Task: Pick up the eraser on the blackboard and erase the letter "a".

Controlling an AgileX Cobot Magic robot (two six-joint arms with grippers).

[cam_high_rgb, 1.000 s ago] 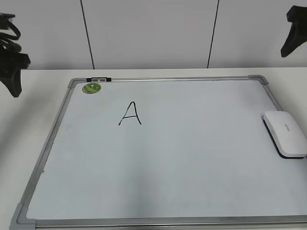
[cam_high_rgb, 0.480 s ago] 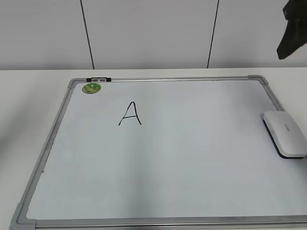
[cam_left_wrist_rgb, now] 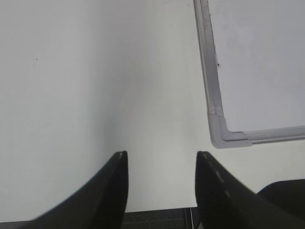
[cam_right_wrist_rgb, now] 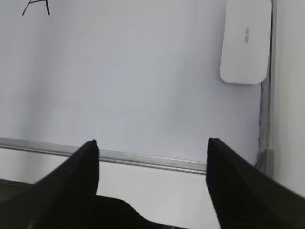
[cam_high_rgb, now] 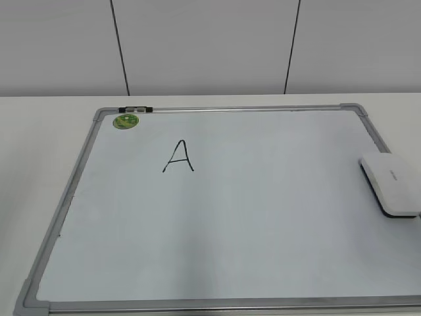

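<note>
On my exterior feed I see the large white dry-erase whiteboard (cam_high_rgb: pixel 230 210) with its silver-grey metal frame lying flat on the white table (cam_high_rgb: pixel 39 131). A handwritten black capital letter "A" (cam_high_rgb: pixel 178 157) sits in the upper left part of the writing surface; it is the only letter I can find. A round green magnet (cam_high_rgb: pixel 125 120) rests in the top left corner, just beside a small black-and-silver clip (cam_high_rgb: pixel 135 108) on the top frame. The flat white plastic eraser (cam_high_rgb: pixel 391 184), a rounded rectangle with small grey print, lies on the board against its right edge, well apart from the letter. Neither arm shows here.

On my left wrist feed, the left gripper (cam_left_wrist_rgb: pixel 161 164) hangs over bare table beside a grey plastic corner of the board, its dark fingers spread with nothing between them.

On my right wrist feed, the right gripper (cam_right_wrist_rgb: pixel 152 157) has its fingers wide apart and empty above the board's near frame, with the eraser up ahead on the right.
</note>
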